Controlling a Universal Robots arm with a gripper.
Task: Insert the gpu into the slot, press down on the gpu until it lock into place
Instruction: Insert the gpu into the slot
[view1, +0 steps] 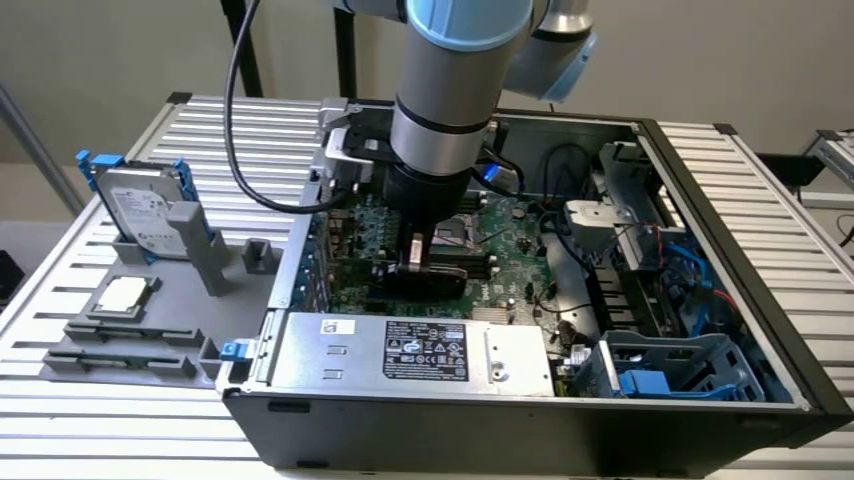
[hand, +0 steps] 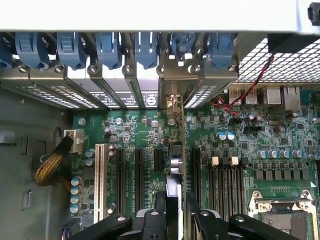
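The gpu (view1: 430, 281) is a small black card standing on edge over the green motherboard (view1: 514, 250) inside the open case. In the wrist view the gpu (hand: 172, 192) shows edge-on, running up to its metal bracket (hand: 172, 104) at the rear wall of the case. My gripper (view1: 416, 262) reaches straight down from the arm and is part open around the card's top edge. One black finger (hand: 150, 220) sits on each side of the card, and the gripper (hand: 172, 219) is centred over it. The slot is hidden beneath the card.
A silver power supply (view1: 414, 350) fills the case's front edge. Black memory slots (hand: 220, 182), the CPU socket (hand: 282, 210), a white slot (hand: 100, 175) and blue bracket clips (hand: 110, 47) surround the card. A hard drive (view1: 140, 210) stands on a grey holder outside the case.
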